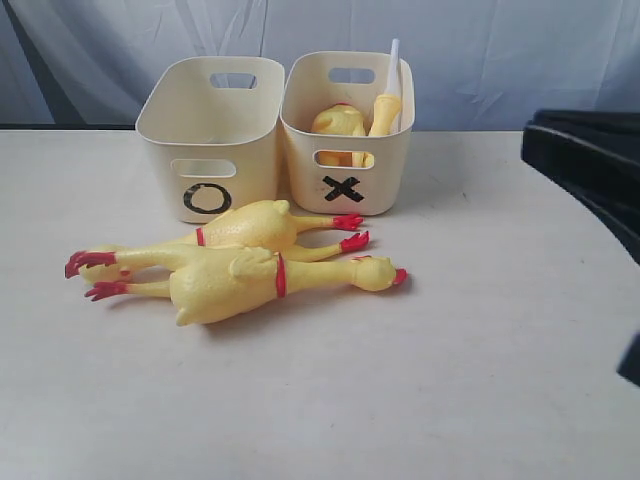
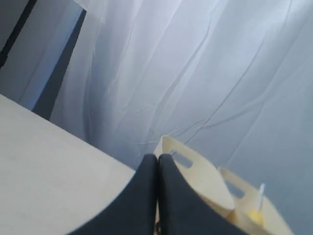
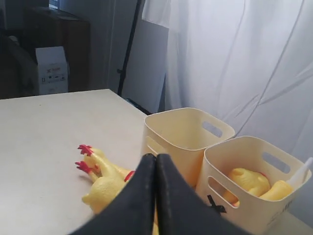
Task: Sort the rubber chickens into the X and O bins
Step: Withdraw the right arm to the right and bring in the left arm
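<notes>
**Jaws.** The right gripper [image 3: 156, 159] is closed, its jaws pressed flat together with nothing held. The left gripper [image 2: 157, 159] is likewise closed and empty.

**Ahead of the jaws.** In the right wrist view, loose chickens are seen on the worktop [image 1: 480, 350] just beyond the fingertips, with both bins behind them. In the left wrist view, only the bins and a curtain [image 2: 195, 73] are seen, and no loose chicken.

**Task objects.** Two chickens are recorded left of centre on the worktop, between the bins and the near edge, touching side by side.
- Both long axes run roughly parallel to the far edge.
- The front chicken [image 1: 225, 288] is laid head toward the right edge.
- The rear chicken [image 1: 255, 225] is reversed, feet toward the right edge.

The O bin [image 1: 160, 160] and the X bin [image 1: 395, 165] stand together at the middle of the far edge, O nearer the left edge. Yellow chicken bodies and a white tube [image 1: 393, 60] are seen in the X bin. Nothing is seen in the O bin.

**Assessment.**
- The right arm [image 1: 585, 165] is seen only at the right edge, well apart from the pair.
- The left arm is not shown in the exterior view, so the nearer arm cannot be settled. The pair does lie on the left arm's side.
- For a pick, the jaws would need to be opened and set across the long axis, closing from far edge toward near edge.
</notes>
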### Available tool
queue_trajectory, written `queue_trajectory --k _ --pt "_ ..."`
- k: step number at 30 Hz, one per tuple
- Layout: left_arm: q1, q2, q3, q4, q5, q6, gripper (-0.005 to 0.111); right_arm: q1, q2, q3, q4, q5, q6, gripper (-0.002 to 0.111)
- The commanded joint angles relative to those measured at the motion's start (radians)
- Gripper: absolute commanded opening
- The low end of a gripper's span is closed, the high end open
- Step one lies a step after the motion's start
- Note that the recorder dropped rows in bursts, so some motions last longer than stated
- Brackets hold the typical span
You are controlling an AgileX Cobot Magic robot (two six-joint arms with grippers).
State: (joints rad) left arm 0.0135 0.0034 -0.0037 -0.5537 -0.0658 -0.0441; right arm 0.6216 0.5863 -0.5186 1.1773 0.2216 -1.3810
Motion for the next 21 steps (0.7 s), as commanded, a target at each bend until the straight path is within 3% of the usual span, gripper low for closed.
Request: queue_trajectory --k 1,7,12,16,21 --pt "0.004 -0.003 0.004 -0.132 -0.071 -0.065 0.000 -0.005 -0.141 0.084 -0.051 0.077 0.051 0.000" --pt "0.004 -0.003 -0.017 -0.132 -0.033 -0.164 0.000 -0.005 -0.232 0.098 -0.222 0.230 0.207 0.000" --pt "0.004 -0.003 -0.123 0.045 0.104 -0.158 0.000 -0.005 -0.267 0.098 -0.412 0.355 0.369 0.000" --pt "0.004 0.018 -0.208 0.148 0.188 -0.146 0.000 -0.005 -0.294 0.098 -0.445 0.417 0.423 0.000" --pt "0.004 0.133 -0.335 0.150 0.314 0.120 0.006 -0.005 -0.335 0.098 -0.455 0.444 0.454 0.000"
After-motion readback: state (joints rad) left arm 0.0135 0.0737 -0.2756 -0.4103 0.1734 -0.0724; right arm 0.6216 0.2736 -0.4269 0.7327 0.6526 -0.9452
